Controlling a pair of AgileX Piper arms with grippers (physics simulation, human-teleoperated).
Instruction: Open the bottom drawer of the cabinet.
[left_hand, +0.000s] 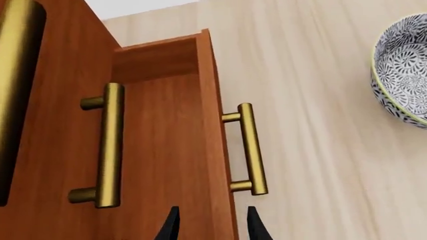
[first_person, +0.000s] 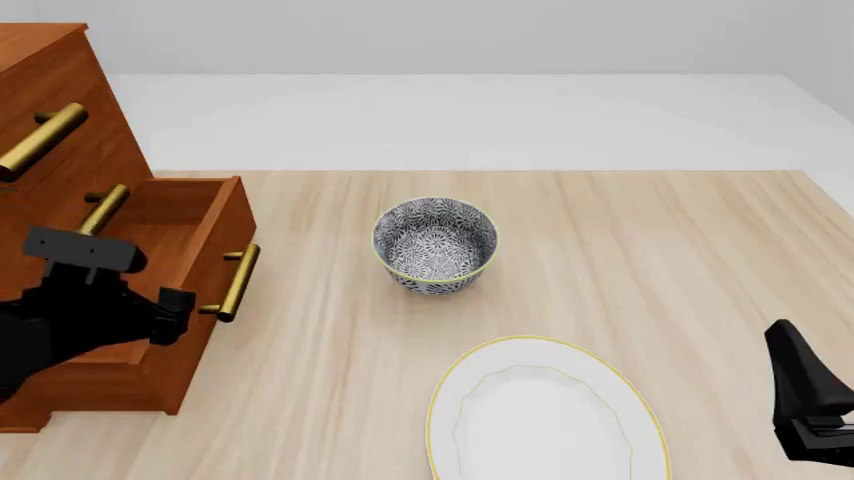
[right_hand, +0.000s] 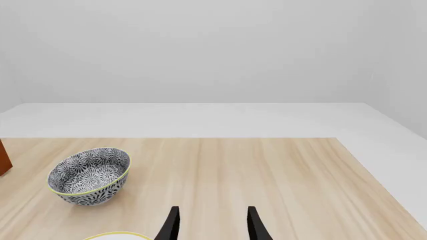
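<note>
The cabinet (first_person: 60, 95) stands at the table's left edge, reddish-brown with three brass bar handles. The bottom drawer (first_person: 187, 215) is pulled out toward the table's middle, its brass handle (first_person: 240, 282) on the front. In the left wrist view the drawer's front (left_hand: 215, 125) shows edge-on with its handle (left_hand: 252, 149) beside it. My left gripper (left_hand: 212, 227) is open and empty, just short of the drawer front, touching nothing; in the front view it (first_person: 178, 302) sits close by the handle. My right gripper (right_hand: 212, 227) is open and empty, low at the right (first_person: 790, 352).
A black-and-white patterned bowl (first_person: 434, 245) stands mid-table, right of the drawer; it also shows in both wrist views (left_hand: 403, 70) (right_hand: 90, 176). A white plate with a yellow rim (first_person: 461, 395) lies near the front edge. The two upper drawers' handles (left_hand: 110, 145) are shut-side.
</note>
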